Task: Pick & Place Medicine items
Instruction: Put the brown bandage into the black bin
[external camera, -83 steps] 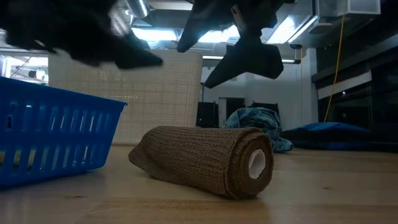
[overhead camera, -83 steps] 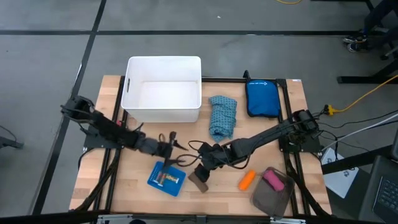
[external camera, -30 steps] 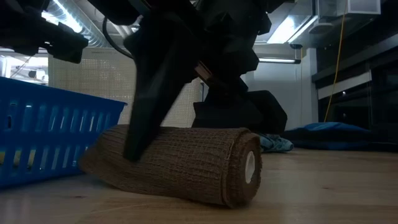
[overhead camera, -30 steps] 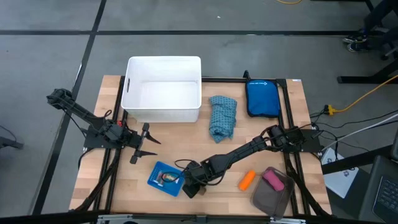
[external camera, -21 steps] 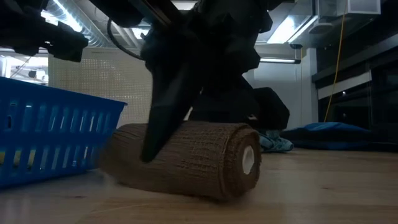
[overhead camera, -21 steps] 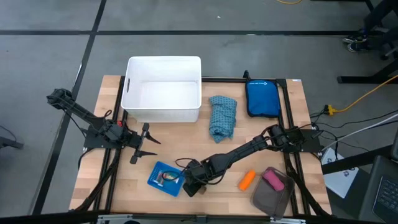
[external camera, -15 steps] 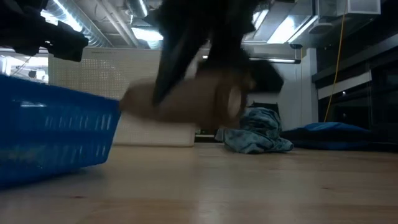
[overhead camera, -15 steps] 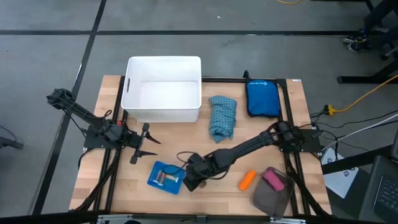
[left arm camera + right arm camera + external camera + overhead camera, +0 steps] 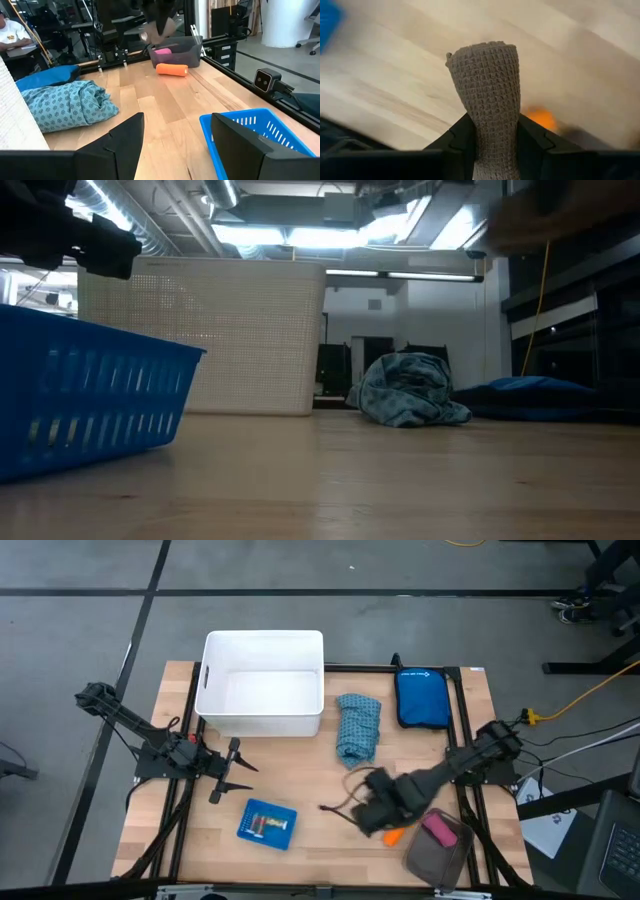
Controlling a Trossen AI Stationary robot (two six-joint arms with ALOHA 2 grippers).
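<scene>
The wooden table (image 9: 310, 785) carried an empty white bin (image 9: 262, 683) and a blue basket (image 9: 266, 824). The right gripper (image 9: 378, 812) clamped a brown bandage roll (image 9: 488, 100) aloft; the left gripper's (image 9: 226, 772) fingers stood apart.

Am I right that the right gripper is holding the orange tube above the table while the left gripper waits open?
Not quite: the right gripper holds the brown bandage roll, as the right wrist view shows. The orange tube lies on the table. The left gripper does wait open.
</scene>
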